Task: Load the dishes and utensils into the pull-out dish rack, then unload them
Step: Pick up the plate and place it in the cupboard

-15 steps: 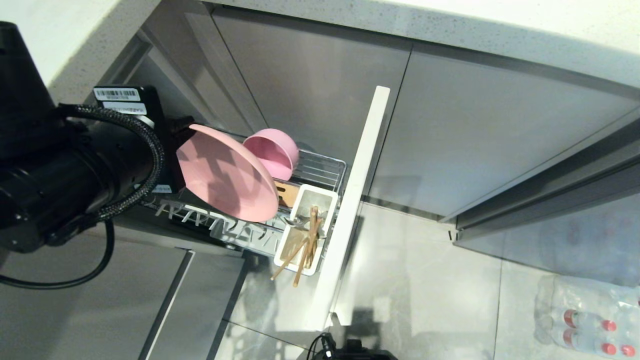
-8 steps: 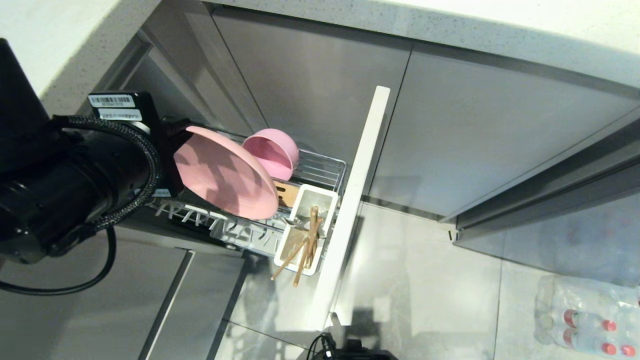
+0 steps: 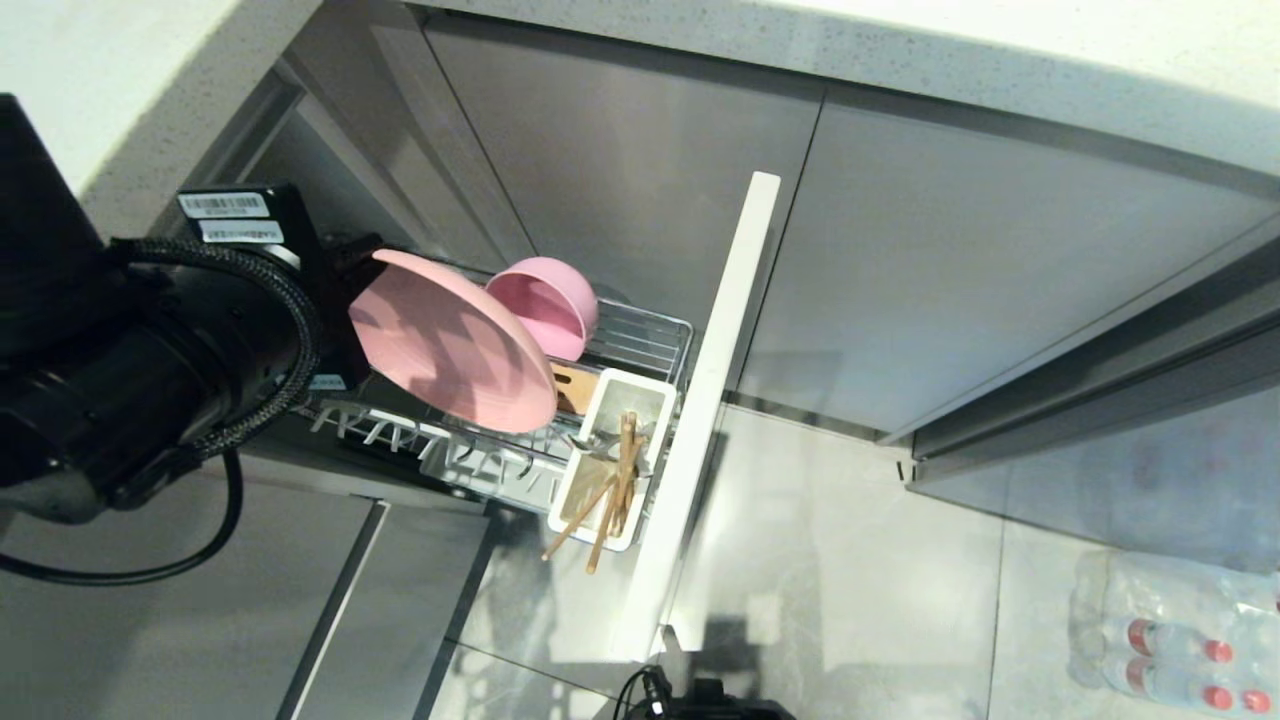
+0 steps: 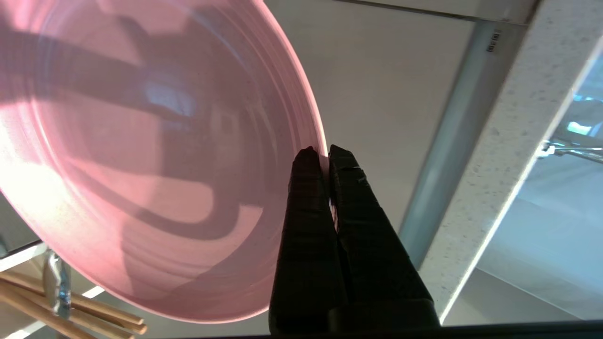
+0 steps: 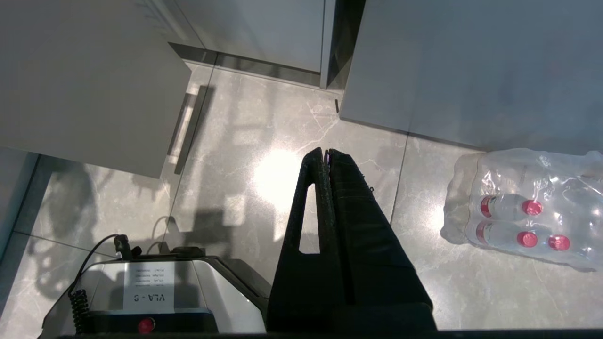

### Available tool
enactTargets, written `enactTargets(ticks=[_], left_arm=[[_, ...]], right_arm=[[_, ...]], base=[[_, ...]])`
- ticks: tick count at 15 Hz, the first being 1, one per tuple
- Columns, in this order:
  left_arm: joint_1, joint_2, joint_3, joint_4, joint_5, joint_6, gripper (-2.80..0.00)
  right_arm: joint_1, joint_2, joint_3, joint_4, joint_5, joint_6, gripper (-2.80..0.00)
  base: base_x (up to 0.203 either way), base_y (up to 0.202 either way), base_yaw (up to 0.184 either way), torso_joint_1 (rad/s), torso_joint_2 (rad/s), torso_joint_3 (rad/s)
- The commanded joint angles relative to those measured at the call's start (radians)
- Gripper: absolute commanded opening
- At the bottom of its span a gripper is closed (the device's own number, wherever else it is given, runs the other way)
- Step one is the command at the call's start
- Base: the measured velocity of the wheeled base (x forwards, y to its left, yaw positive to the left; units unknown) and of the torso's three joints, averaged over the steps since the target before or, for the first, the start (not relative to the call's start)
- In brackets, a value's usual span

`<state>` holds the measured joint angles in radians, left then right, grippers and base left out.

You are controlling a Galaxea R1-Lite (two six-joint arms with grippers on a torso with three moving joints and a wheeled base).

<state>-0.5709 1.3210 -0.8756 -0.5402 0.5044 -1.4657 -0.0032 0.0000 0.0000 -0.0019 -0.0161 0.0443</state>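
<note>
Pink plate (image 3: 450, 345), pink bowl (image 3: 545, 305). White cup (image 3: 600, 455) with tan chopsticks (image 3: 612, 500). Chrome rack (image 3: 640, 345), white front panel (image 3: 715, 390). Speckled pale countertop (image 3: 900, 50), grey marbled floor (image 3: 850, 560), red bottle caps (image 3: 1215, 650).

There is one pink plate (image 3: 450, 345) and one pink bowl (image 3: 545, 303). There is one wire dish rack (image 3: 640, 345) with one white utensil cup (image 3: 600, 455) in it. Several wooden chopsticks (image 3: 610, 495) and one silver spoon (image 3: 588, 442) stand in the cup. One pack of water bottles (image 3: 1180, 635) shows three red caps. There are two black grippers (image 4: 322, 153).
</note>
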Motion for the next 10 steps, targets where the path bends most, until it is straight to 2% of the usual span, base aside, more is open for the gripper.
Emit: enactTargets(ticks=[1, 10], left_arm=[[0.005, 0.014, 0.004, -0.003, 0.003, -0.010, -2.80], [0.022, 0.044, 0.012, 0.008, 0.000, -0.030, -2.80]], right_arm=[[0.000, 0.001, 0.000, -0.001, 0.000, 0.000, -2.80], [0.000, 0.000, 0.000, 0.000, -0.001, 0.000, -2.80]], base=[[0.000, 0.000, 0.000, 0.000, 0.00, 0.000], [0.000, 0.000, 0.000, 0.000, 0.00, 0.000]])
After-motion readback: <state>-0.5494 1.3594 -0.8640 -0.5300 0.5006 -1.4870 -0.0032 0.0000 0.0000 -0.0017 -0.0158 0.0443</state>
